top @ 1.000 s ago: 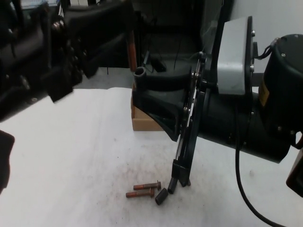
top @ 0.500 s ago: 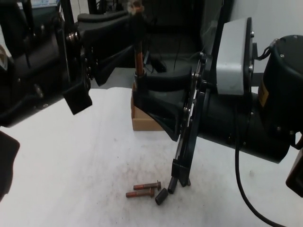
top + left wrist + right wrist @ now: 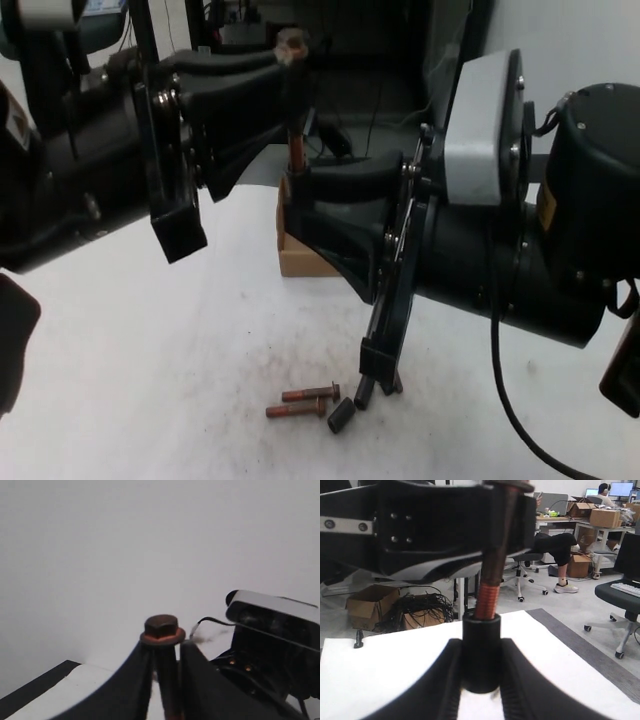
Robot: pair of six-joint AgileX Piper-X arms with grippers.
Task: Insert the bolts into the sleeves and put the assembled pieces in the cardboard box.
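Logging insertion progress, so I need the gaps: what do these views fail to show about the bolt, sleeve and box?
- Right wrist view: the bolt tip's depth, hidden inside the sleeve.
- High view: the cardboard box interior, covered by the right arm.
- Left wrist view: the bolt's threaded end, cut off by the bottom edge.

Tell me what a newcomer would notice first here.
The eye goes to mid-air above the bench: the left end effector holds a copper-coloured bolt upright, its threaded end at the mouth of a black sleeve gripped by the right end effector. The cardboard box sits partly hidden by the right arm. Two loose bolts lie beside a spare sleeve near the front.
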